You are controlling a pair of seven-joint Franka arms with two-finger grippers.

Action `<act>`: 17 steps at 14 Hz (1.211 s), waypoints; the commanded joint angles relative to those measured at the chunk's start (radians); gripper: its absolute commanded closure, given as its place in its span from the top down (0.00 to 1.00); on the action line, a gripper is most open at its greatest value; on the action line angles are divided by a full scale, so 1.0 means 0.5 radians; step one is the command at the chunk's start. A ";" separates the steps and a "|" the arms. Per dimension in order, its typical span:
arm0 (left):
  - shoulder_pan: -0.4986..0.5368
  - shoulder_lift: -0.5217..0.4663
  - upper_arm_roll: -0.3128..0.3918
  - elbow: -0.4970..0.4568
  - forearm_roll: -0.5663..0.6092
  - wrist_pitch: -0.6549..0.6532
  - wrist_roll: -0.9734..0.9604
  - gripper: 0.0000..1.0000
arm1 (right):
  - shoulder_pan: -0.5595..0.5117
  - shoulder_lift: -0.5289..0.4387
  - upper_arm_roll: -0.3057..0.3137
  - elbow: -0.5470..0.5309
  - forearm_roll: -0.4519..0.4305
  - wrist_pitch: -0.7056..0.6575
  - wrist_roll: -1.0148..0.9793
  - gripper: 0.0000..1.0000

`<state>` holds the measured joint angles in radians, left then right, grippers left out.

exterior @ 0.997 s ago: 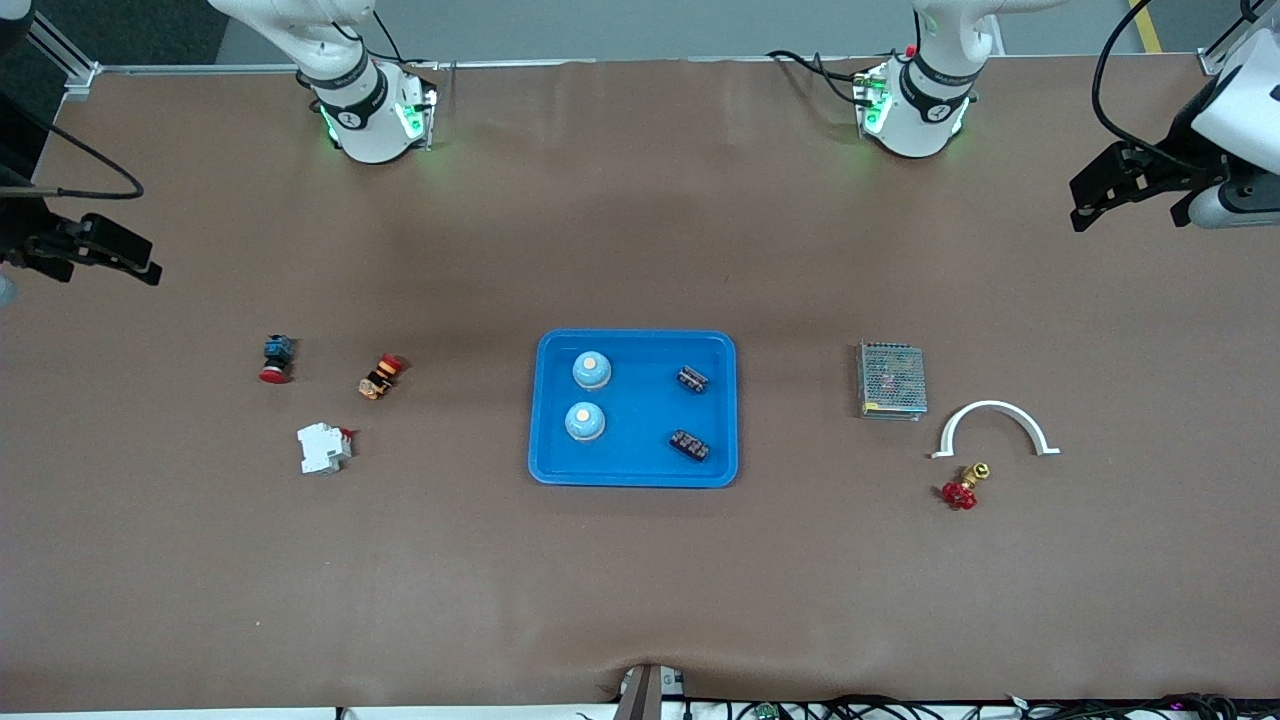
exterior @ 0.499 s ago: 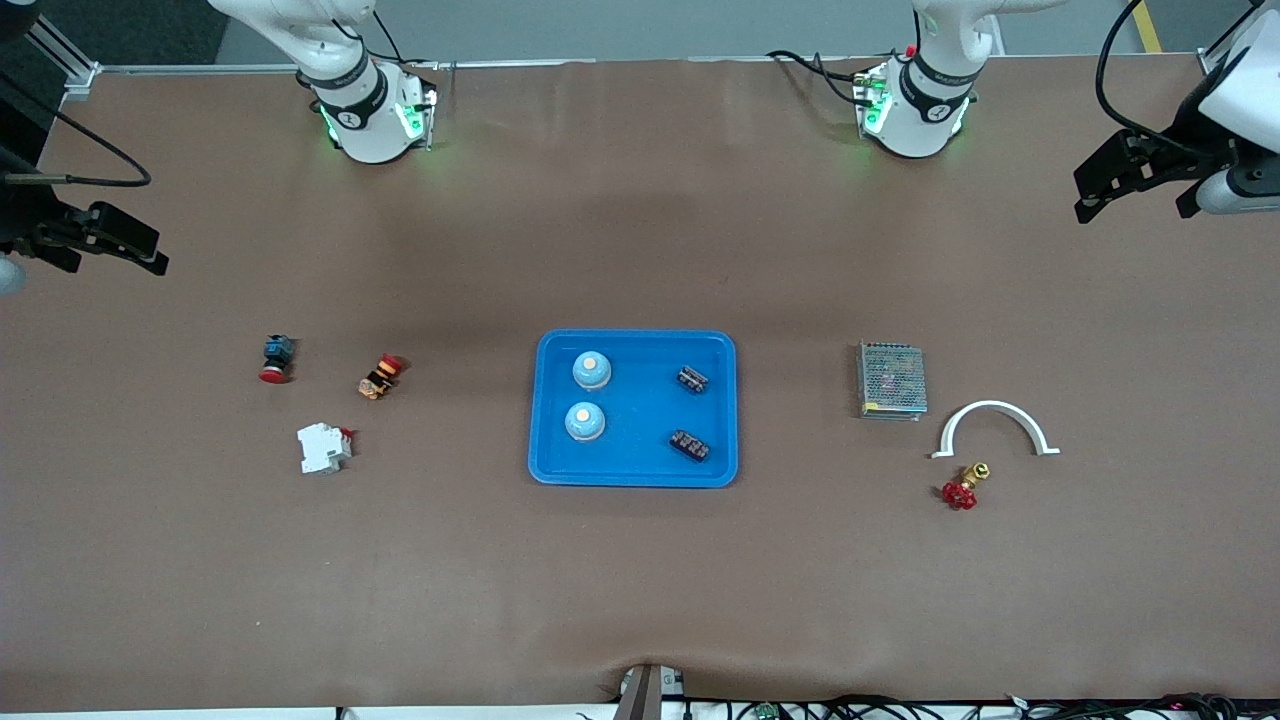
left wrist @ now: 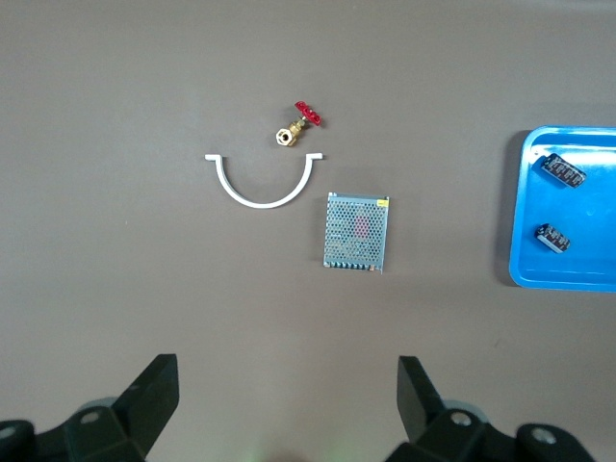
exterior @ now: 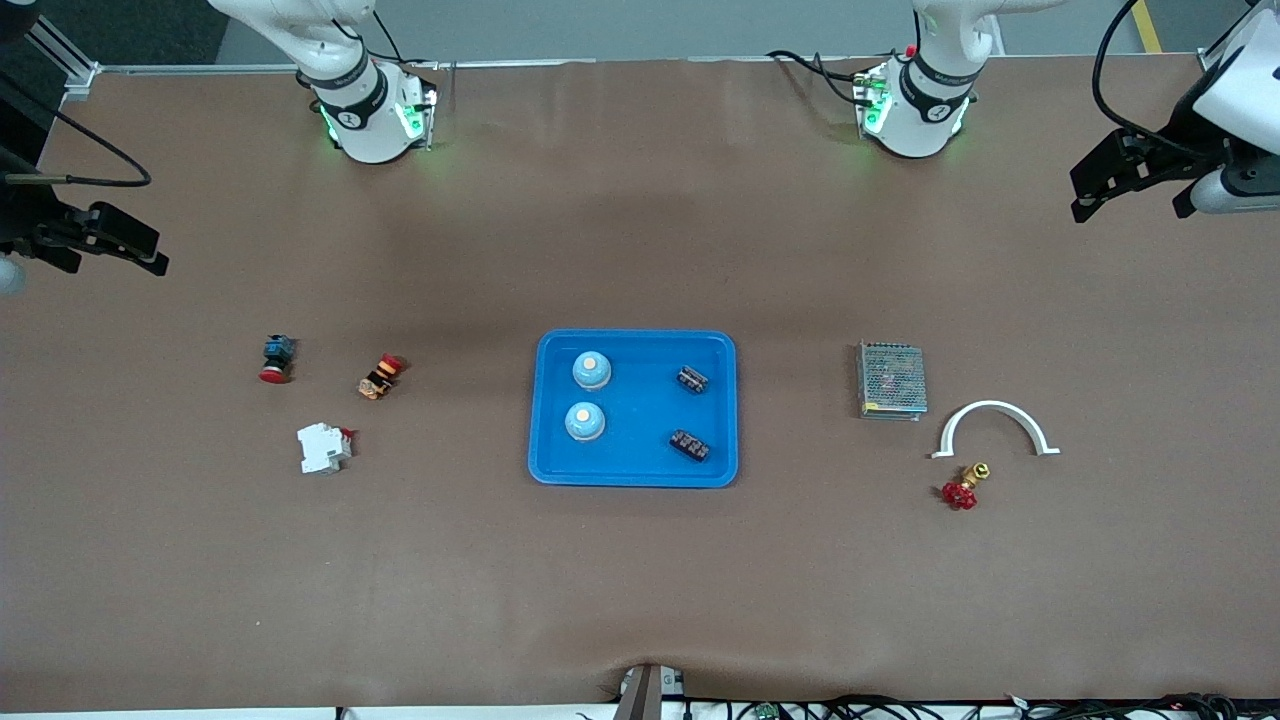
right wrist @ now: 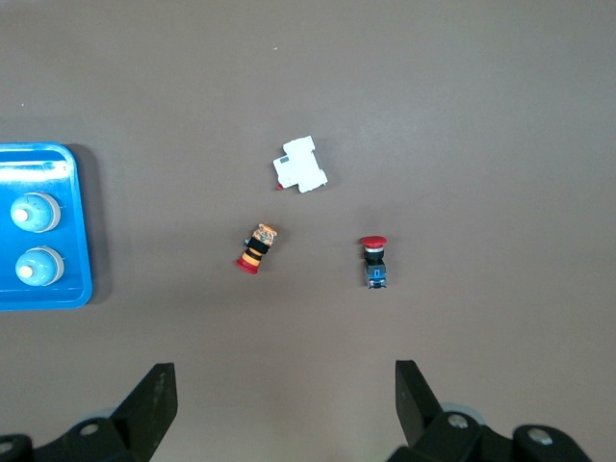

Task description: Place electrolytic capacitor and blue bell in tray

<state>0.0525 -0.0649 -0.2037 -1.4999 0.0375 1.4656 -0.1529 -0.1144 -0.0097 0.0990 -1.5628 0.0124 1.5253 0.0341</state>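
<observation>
**A:** Tray contents first: the shallow bright-blue plastic tray (exterior: 634, 470) sits mid-table, and nearest the front camera it holds a dark ribbed electrolytic capacitor (exterior: 689, 445) and a pale-blue domed bell (exterior: 584, 421). Farther back lie a second capacitor (exterior: 692, 379) and a second bell (exterior: 591, 370).

**B:** So nothing is left to load?

**A:** I judge the placing done; all four rest inside the rim.

**B:** What has changed, then?

**A:** Only the arms. Over the last second both have barely moved. The left end effector (exterior: 1135, 185) hangs over bare table at its arm's end, fingers spread wide and empty. The right end effector (exterior: 95, 240) is likewise parted, holding nothing, over its own end.

**B:** A standstill, I'd say.
</observation>
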 commanded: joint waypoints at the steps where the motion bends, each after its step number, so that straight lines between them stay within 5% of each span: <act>1: 0.012 -0.033 -0.004 -0.016 -0.035 -0.020 0.048 1.00 | 0.011 -0.057 0.005 -0.056 0.012 0.020 0.024 1.00; 17: 0.009 0.004 0.009 -0.013 -0.038 -0.020 0.051 1.00 | 0.026 -0.054 0.005 -0.056 0.006 0.020 0.024 1.00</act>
<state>0.0531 -0.0629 -0.1998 -1.5053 0.0375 1.4656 -0.1529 -0.1070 -0.0097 0.1029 -1.5641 0.0125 1.5255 0.0341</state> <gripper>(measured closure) 0.000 0.000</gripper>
